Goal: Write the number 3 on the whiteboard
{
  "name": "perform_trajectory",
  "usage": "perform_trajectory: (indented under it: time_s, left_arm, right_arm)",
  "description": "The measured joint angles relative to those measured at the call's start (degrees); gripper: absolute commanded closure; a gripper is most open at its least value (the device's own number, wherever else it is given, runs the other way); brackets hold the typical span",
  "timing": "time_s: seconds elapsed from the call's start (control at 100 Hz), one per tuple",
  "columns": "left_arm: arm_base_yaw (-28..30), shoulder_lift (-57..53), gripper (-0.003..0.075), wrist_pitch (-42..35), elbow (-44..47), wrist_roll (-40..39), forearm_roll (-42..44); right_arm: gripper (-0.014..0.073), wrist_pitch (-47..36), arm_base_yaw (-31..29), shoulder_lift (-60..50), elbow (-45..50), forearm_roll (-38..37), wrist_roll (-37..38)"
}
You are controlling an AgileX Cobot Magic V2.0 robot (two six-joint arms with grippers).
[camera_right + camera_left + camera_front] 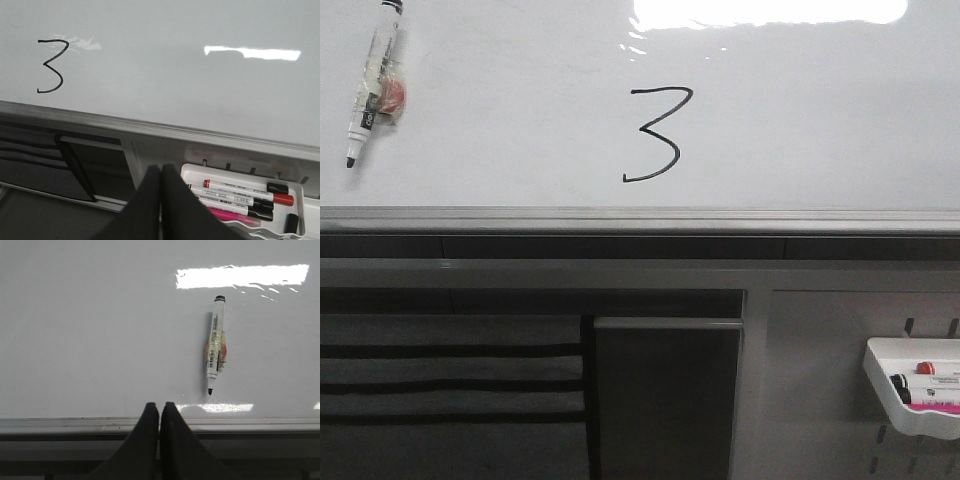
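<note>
Black marker line forms the number 3 (655, 134) on the whiteboard (820, 120), well ahead of my right pincer (160, 172). Both pincers, left (159, 410) too, are closed on nothing; the uncapped marker (216, 345) clings to the board beyond my left one, so writing looks done.

We find the hand-drawn black digit 3 (653, 135) near the middle of the large glossy white whiteboard (800, 120), with the uncapped white marker pen with a black tip (373, 82) lying on the board well to its left, tip toward the board's lower edge. Below that edge runs the grey metal frame rail (640, 220). Under the rail, far to the right, the small white plastic tray (912, 385) holds several markers lying side by side.
</note>
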Motion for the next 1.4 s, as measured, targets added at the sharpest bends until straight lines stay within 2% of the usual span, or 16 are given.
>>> perform_trajectory:
  time_s: [0.43,0.58,0.65,0.75,0.84,0.96,1.1,1.4]
  left_arm:
    - [0.00,0.00,0.0741,0.12,0.00,0.00,0.00]
    - [0.00,0.00,0.0741,0.12,0.00,0.00,0.00]
    - [0.00,0.00,0.0741,0.12,0.00,0.00,0.00]
    - [0.00,0.00,0.0741,0.21,0.00,0.00,0.00]
    - [0.00,0.00,0.0741,0.21,0.00,0.00,0.00]
    - [0.00,0.00,0.0741,0.21,0.00,0.00,0.00]
    - [0.00,0.00,0.0741,0.21,0.00,0.00,0.00]
    - [0.00,0.00,0.0741,0.21,0.00,0.00,0.00]
  right_arm:
    - [0.0663,0.00,0.00,0.00,0.00,0.00,0.00]
    - [0.0663,-0.15,-1.29,-4.01,1.67,0.00,0.00]
    - [0.0663,-2.61,-3.11,-7.82,4.30,0.36,0.00]
    - [0.0663,-11.28,-5.52,-13.57,10.69,1.39,0.00]
    - [0.0663,-20.02,-5.89,-17.86,17.99,1.73,0.00]
    - [0.0663,-26.99,-5.92,-22.05,26.20,2.03,0.00]
    - [0.0663,-28.99,-6.03,-25.33,31.80,2.25,0.00]
    - [0.0663,-29.72,-6.03,-25.58,31.92,2.25,0.02]
